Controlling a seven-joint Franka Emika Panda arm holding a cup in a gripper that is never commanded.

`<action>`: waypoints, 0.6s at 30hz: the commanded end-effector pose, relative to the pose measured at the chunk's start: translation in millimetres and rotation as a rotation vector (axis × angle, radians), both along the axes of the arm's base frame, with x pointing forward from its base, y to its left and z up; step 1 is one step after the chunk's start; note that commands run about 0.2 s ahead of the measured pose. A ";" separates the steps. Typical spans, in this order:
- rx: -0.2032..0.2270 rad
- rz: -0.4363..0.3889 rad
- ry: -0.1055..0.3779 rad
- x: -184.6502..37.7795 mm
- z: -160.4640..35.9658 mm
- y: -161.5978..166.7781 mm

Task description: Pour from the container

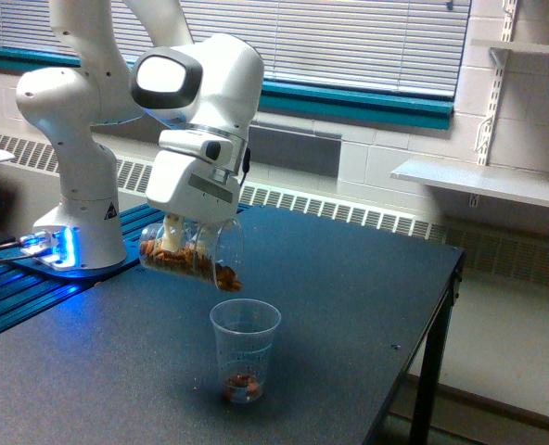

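The container [193, 253], a wide clear plastic cup, hangs tipped on its side in the exterior view with its mouth toward the view's right and slightly down. Brown nut-like pieces lie along its lower wall and reach the rim. My gripper [180, 243] is shut on the container, its fingers mostly hidden under the white hand. Just below the rim stands a smaller clear cup [245, 350] with faint printed lines, upright on the dark table [349, 306]. A few brown pieces lie at its bottom.
The arm's white base [75, 232] stands at the table's back left beside blue-lit rails. The table's right edge [441, 324] drops to the floor. A radiator and window blinds run behind, and a wall shelf [483, 181] sits at the right.
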State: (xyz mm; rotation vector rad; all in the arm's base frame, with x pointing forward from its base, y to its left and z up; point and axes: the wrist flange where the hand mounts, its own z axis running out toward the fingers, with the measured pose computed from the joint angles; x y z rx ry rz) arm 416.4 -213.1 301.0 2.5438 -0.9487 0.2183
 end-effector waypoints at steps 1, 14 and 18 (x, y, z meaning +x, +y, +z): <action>-0.024 0.019 0.018 4.0 4.2 1.7; -0.052 0.033 0.062 -0.1 2.9 1.1; -0.058 0.039 0.072 -0.8 2.4 1.4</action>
